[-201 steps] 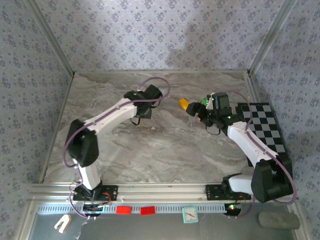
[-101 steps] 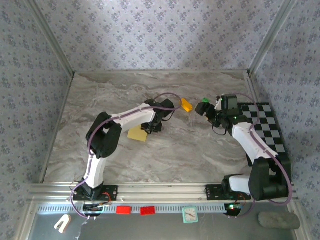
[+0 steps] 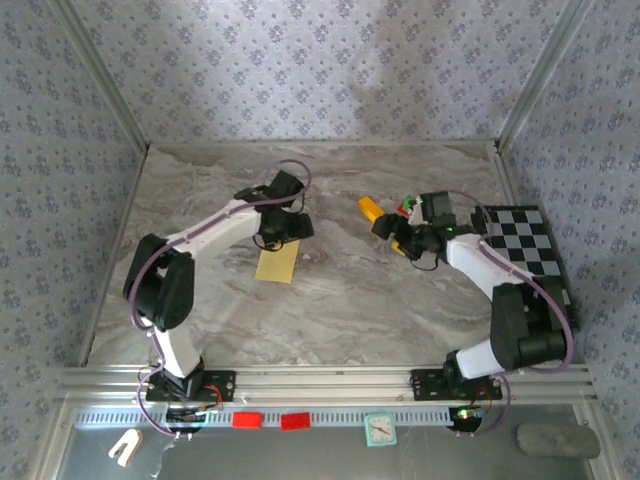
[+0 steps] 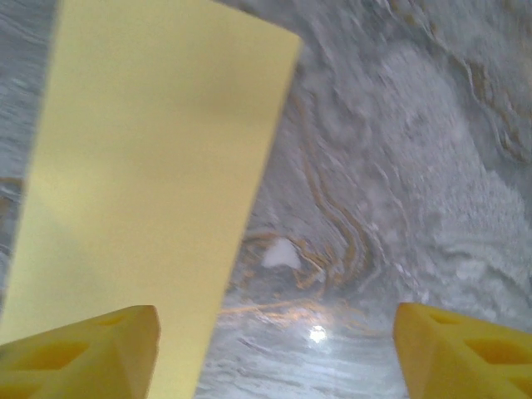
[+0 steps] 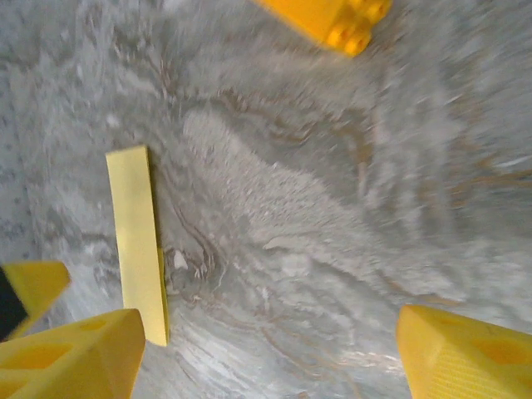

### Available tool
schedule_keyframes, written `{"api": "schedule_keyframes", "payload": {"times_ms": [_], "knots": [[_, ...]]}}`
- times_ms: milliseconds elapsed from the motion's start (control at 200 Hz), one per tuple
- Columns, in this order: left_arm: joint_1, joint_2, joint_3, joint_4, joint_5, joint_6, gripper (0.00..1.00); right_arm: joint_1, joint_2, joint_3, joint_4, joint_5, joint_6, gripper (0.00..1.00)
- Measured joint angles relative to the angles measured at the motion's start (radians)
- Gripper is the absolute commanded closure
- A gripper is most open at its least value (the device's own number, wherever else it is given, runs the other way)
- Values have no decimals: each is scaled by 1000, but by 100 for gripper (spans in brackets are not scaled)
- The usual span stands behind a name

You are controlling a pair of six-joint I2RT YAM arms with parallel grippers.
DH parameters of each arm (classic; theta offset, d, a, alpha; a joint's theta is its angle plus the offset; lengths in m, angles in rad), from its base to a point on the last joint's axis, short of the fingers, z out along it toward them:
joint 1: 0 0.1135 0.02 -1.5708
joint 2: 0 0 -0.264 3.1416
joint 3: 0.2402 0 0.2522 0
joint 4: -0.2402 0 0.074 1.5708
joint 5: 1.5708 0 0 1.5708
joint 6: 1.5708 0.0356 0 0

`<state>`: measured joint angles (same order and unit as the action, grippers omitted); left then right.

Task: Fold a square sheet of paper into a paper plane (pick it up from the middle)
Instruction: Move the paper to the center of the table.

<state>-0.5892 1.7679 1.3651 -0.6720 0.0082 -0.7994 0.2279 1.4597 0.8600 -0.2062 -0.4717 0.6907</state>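
Paper: a yellow sheet of paper (image 3: 277, 264) is seen lying flat on the marble table (image 3: 350, 310), left of centre in the top view, as a plain oblong; no point or nose can be made out.
Paper edges: in the left wrist view the yellow sheet of paper (image 4: 141, 183) takes up the left half of the frame. Its long right edge is straight and clean, running down from a sharp corner at upper centre. In the right wrist view it (image 5: 135, 241) is seen as a narrow strip at left centre.
Left gripper: the left gripper (image 3: 284, 235) is held just above the far short edge of the paper. Its jaws (image 4: 274, 357) are spread wide, with nothing between them. One fingertip (image 4: 83, 349) overlaps the paper's lower part in the frame; contact cannot be told.
Right gripper: the right gripper (image 3: 395, 234) is placed right of centre, well apart from the paper. Its jaws (image 5: 266, 357) are spread apart over bare marble, and nothing is held.
Block: an orange-yellow block (image 3: 370, 209) is seen just beside the right gripper, at the top edge of the right wrist view (image 5: 332, 17).
Board: a checkered board (image 3: 525, 250) is laid along the table's right edge.
Open room: bare marble is found below and to the left of the paper, and between the two grippers.
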Motion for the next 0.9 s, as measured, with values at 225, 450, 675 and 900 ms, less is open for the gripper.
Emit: {"api": "schedule_keyframes", "payload": {"times_ms": [225,450,675,900], "knots": [[106,-93,-122,54,3,-63,6,204,150,145,-1,-30,26,32],[195,-220,-216,123,7,-86,0,326,331,338,-32,-79,28,40],[293,-332,-356,192,31,-79,0,426,446,428,-40,-58,40,46],[389,-415,-448,221,110,-27,0,500,604,575,-23,-7,80,47]]}}
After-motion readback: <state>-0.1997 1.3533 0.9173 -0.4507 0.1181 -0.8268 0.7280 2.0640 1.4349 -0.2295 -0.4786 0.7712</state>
